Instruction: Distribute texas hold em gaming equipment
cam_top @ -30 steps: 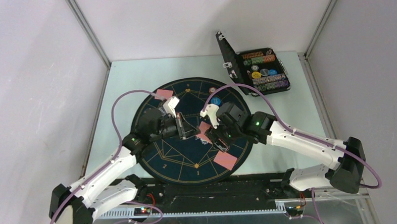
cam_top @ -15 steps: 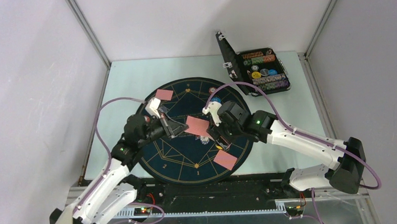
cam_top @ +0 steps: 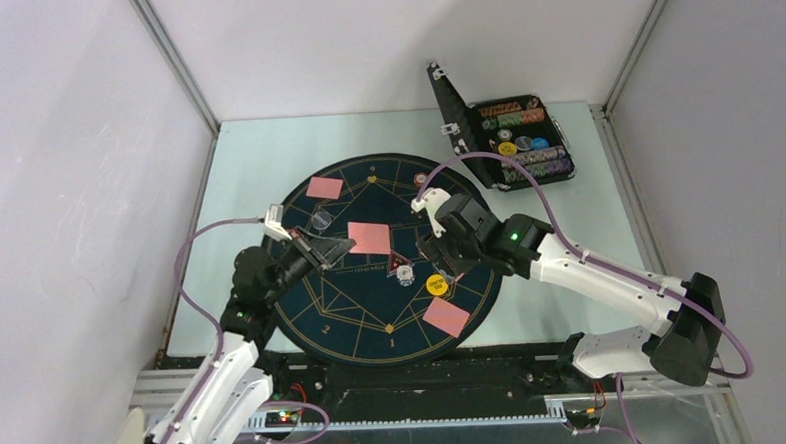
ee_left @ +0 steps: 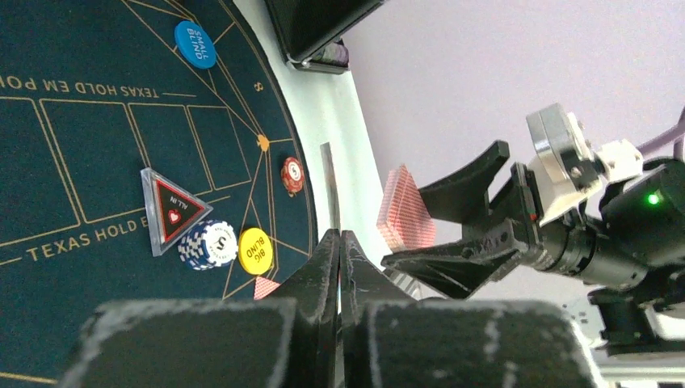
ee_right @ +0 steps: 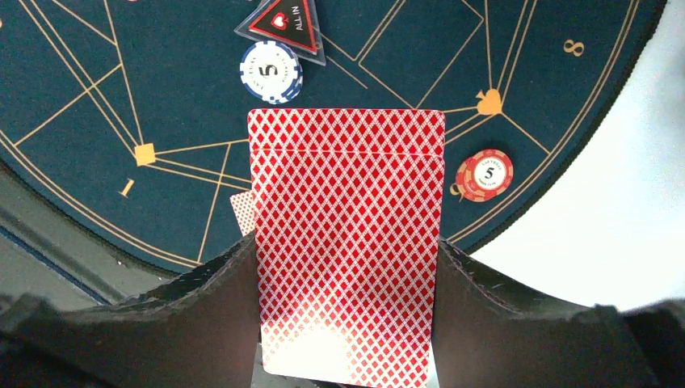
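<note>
I have the left gripper [ee_left: 339,239] clamped on one playing card [cam_top: 370,238] and the right gripper [ee_right: 347,263] clamped on the deck [ee_right: 347,194]. I should lay the card flat near the left rim of the poker mat [cam_top: 353,306] before releasing.

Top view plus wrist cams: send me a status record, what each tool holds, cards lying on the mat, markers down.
left tool: shut on single card, over mat
right tool: shut on deck
cards lying on mat: far-left card, near-right card, both back up
markers on mat: ALL IN triangle, BIG BLIND disc, SMALL BLIND disc
case: open, off mat, far right
</note>
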Controlling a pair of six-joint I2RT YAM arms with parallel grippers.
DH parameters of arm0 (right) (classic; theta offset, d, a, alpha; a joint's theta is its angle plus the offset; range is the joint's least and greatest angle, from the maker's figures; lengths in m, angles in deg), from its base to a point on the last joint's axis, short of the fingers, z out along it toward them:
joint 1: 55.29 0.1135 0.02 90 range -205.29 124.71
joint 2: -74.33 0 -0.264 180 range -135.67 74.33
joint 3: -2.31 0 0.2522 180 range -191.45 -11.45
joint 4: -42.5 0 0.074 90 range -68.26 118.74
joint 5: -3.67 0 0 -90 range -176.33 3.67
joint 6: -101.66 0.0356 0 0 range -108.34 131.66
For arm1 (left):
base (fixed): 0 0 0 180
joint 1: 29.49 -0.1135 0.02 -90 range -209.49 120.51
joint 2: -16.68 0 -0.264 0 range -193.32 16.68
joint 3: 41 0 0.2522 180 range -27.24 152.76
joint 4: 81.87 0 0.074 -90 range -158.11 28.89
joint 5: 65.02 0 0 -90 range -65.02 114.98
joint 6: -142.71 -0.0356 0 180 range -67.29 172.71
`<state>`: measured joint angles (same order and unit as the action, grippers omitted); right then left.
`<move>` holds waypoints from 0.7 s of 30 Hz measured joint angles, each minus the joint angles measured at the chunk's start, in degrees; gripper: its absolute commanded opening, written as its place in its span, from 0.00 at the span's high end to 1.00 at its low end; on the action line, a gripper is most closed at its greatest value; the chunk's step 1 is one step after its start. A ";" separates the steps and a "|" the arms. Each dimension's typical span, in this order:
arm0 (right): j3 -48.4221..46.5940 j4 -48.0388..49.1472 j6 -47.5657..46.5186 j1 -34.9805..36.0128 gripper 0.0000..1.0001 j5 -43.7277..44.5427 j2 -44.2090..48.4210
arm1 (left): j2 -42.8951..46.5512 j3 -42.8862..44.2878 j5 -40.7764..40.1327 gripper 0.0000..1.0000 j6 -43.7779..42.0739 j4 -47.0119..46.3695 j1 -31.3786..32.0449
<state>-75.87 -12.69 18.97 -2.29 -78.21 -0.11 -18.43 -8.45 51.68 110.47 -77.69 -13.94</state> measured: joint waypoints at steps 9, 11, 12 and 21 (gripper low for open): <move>0.00 0.00 1.18 -1.07 1.00 1.31 0.52 | -26.91 -0.42 -2.34 1.00 8.81 -20.35 2.40; 0.00 -0.02 1.60 -1.68 1.00 1.42 0.85 | -34.56 2.89 -2.75 1.00 9.88 -23.56 4.94; 0.00 -0.02 1.88 -2.10 1.00 1.42 1.11 | -38.66 5.31 -3.17 1.00 10.34 -25.66 6.49; 0.00 -0.44 3.89 -4.94 1.00 2.69 2.67 | -67.69 28.33 -5.62 1.00 13.86 -36.24 15.78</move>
<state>-75.87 -13.13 22.86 -7.23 -75.52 2.56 -86.12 19.88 46.06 124.32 -113.93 1.84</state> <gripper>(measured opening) 0.656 0.003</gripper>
